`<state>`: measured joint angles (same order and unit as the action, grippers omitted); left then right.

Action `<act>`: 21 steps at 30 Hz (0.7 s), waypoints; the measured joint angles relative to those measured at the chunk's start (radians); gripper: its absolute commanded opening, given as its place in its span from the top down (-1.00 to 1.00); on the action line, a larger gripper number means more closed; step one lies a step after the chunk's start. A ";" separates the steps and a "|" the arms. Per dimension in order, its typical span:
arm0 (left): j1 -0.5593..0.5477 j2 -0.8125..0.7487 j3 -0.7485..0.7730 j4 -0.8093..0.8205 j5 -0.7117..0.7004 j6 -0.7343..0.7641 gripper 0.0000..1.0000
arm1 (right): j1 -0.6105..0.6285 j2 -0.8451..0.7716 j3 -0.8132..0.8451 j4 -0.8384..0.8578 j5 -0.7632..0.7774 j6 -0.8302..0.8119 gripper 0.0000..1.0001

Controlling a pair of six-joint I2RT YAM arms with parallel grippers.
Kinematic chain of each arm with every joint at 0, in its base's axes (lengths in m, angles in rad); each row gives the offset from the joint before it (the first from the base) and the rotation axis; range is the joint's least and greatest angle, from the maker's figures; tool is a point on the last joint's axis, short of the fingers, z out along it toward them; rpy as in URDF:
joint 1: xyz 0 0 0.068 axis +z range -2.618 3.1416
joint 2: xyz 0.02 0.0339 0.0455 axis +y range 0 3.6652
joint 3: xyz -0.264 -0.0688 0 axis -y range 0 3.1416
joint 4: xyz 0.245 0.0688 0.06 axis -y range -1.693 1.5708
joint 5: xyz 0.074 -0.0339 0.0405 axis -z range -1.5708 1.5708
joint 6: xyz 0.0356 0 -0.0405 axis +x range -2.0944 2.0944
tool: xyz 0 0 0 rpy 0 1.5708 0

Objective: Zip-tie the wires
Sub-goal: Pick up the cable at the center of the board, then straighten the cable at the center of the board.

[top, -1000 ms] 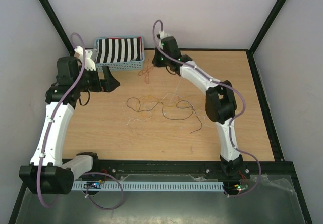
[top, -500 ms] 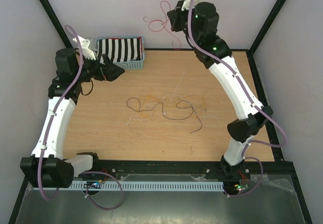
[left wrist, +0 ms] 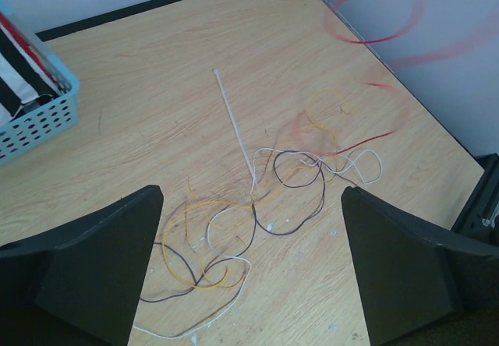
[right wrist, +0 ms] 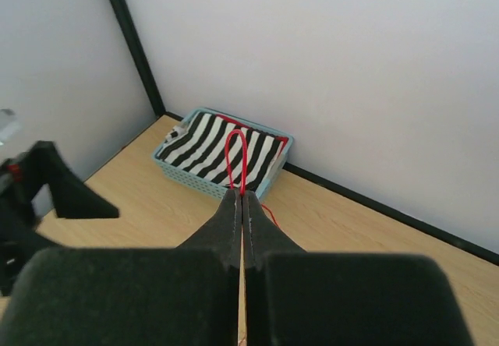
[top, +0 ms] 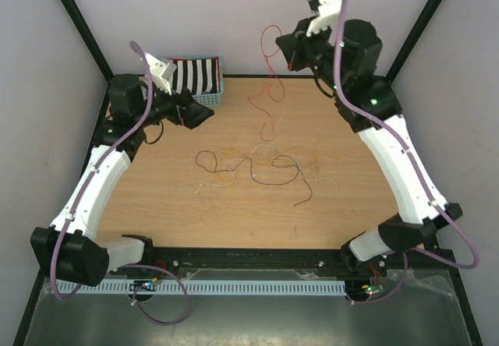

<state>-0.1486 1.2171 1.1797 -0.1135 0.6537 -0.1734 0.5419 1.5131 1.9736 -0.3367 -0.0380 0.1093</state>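
Red wire (right wrist: 236,132) hangs pinched in the right pincer (right wrist: 242,196), above the other wires (top: 265,161); left pincer (left wrist: 253,190) gapes.

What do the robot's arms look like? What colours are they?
The left arm and right arm both have long white shells joined by chunky black joints. A thin purple cable loops along the outside of each one. At the ends, the fingers are plain black wedges, broad at the base and narrowing to a tip.
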 measured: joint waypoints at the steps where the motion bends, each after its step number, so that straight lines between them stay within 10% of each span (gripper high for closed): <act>1: -0.008 0.000 -0.006 0.005 -0.002 0.004 -0.98 | 0.000 -0.029 -0.014 -0.006 -0.013 -0.001 1.00; 21: -0.082 -0.182 -0.272 0.086 -0.099 -0.303 -0.98 | 0.000 -0.317 -0.120 -0.028 -0.175 0.009 1.00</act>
<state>-0.2310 1.0355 0.9081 -0.0277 0.5549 -0.4767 0.5419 1.1957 1.8538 -0.3649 -0.2134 0.1184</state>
